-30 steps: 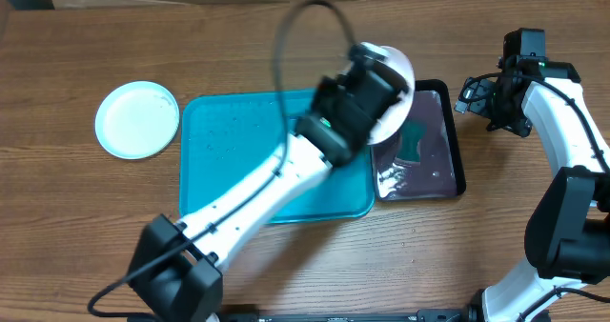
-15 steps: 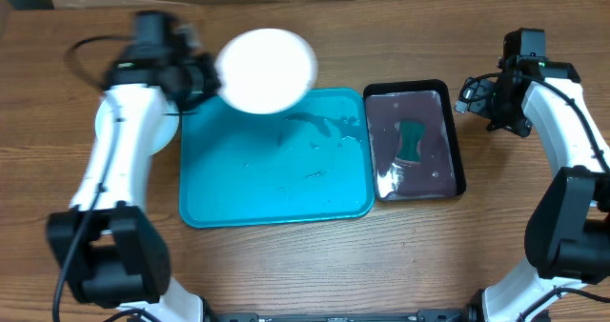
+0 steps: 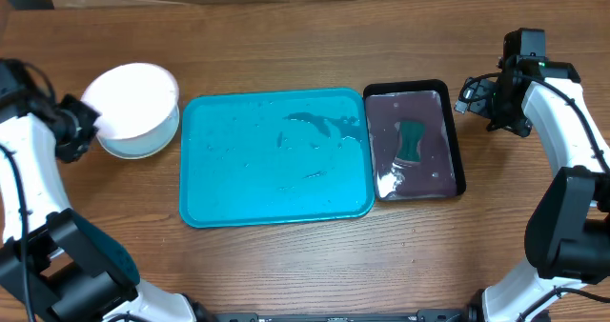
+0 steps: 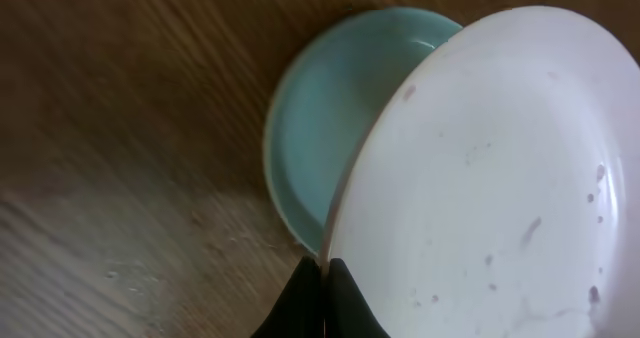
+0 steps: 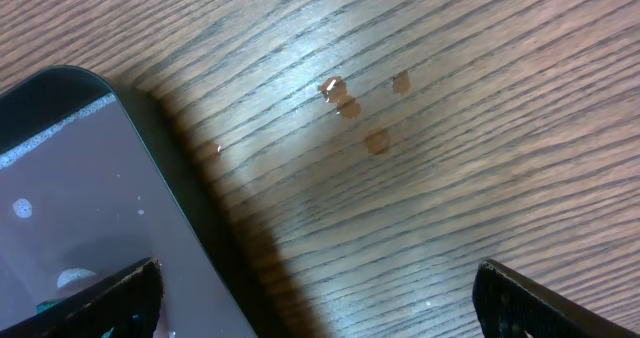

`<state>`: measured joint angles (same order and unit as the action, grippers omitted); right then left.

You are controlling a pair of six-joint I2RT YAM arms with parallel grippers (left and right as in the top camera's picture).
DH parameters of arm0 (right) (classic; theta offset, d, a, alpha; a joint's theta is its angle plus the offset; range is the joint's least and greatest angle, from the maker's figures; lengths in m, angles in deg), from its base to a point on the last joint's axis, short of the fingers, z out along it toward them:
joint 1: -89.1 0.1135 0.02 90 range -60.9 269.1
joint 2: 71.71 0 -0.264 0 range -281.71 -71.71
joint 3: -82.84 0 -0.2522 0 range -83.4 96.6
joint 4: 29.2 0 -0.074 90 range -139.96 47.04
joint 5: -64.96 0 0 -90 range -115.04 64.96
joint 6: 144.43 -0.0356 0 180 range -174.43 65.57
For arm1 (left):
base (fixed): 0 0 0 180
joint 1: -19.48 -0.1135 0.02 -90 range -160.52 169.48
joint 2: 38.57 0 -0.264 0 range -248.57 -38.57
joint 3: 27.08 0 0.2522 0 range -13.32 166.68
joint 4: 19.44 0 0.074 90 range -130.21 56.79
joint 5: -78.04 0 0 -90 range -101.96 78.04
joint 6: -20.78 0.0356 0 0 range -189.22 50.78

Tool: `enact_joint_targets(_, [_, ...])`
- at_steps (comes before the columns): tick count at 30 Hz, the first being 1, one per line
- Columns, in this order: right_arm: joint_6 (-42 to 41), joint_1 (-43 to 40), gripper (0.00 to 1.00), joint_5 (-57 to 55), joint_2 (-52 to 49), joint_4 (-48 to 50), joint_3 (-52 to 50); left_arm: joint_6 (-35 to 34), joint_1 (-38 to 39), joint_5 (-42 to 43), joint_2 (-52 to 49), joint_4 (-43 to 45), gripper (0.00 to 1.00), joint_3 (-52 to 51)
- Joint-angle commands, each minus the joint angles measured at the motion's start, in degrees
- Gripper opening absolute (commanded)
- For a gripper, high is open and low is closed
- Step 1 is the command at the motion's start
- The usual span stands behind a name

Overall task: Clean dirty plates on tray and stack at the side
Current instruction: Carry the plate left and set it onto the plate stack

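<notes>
Rim of the white plate (image 4: 480,178) is clamped in the left tool (image 4: 322,281) above the light blue plate (image 4: 320,128), upper left; right tool (image 5: 318,303) gapes, fingers apart.

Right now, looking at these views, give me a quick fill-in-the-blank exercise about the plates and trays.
The left gripper holds a plate whose colour is ____.
Partly under it rests a second plate, coloured light ____.
The green sponge lies in the smaller tray, which is ____.
Missing words: white, blue, black.
</notes>
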<state>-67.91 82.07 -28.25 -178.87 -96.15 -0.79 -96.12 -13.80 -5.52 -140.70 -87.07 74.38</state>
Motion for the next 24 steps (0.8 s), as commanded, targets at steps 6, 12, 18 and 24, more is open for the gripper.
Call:
enact_joint_targets(6, [-0.2, 0.15, 1.0, -0.09, 0.7, 0.17, 1.03, -0.59, 0.31, -10.01, 0.98, 5.77, 0.04, -5.99])
enact_joint_targets(12, [-0.2, 0.15, 1.0, -0.11, 0.7, 0.17, 1.03, -0.59, 0.42, -9.99, 0.98, 10.8, 0.04, -10.99])
enact_joint_targets(18, [-0.2, 0.15, 1.0, -0.09, 0.7, 0.17, 1.03, -0.5, 0.42, -7.54, 0.98, 14.05, 0.05, -13.14])
enact_joint_targets(24, [-0.2, 0.15, 1.0, -0.09, 0.7, 0.17, 1.03, 0.11, 0.68, -4.26, 0.98, 15.37, 0.08, -13.2])
